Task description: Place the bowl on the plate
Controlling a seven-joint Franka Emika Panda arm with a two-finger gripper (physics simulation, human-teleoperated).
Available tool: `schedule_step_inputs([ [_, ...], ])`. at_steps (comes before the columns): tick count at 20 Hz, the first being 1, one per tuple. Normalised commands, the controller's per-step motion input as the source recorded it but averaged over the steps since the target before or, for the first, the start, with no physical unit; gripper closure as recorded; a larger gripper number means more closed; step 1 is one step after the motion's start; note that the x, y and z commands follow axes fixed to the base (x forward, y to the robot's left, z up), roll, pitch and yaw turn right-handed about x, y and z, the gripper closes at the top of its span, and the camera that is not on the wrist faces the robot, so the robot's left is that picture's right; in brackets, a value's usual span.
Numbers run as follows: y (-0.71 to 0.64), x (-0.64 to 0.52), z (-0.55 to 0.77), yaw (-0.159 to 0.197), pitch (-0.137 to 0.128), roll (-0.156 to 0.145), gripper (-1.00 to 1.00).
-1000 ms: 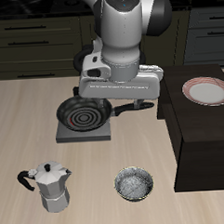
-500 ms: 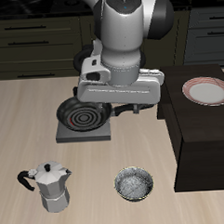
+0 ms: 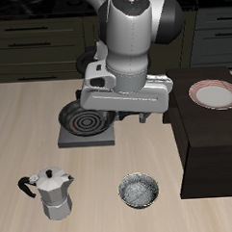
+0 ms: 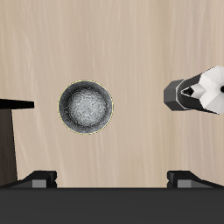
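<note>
The bowl lies on the table, well clear of the jaws.

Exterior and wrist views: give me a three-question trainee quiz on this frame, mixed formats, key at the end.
1. True or false: the bowl already sits on the plate.
2. Multiple choice: what does the plate rest on? A) the light wooden table B) the dark raised cabinet top C) the grey stove pad
3. Short answer: in the wrist view, which two items lie on the table below the gripper?

Key
1. False: it stands on the table near the front edge.
2. B
3. The bowl and the moka pot, apart from each other.
</note>
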Motion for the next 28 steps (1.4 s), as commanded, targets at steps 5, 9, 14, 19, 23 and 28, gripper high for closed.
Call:
schedule_step_inputs([
  [5,0.0,0.16,0.07,0.015,-0.029,0.002,-1.0],
  [9,0.01,0.2,0.05,-0.014,0.021,0.039,-1.0],
  [14,-0.04,0.16,0.11,0.018,-0.048,-0.011,-1.0],
  [19,0.08,0.07,-0.07,0.032,-0.015,0.012,-1.0],
  [23,-0.01,0.07,-0.23,0.029,0.006,-0.006,-1.0],
  [28,-0.01,0.08,-0.25,0.028,0.018,0.008,-1.0],
])
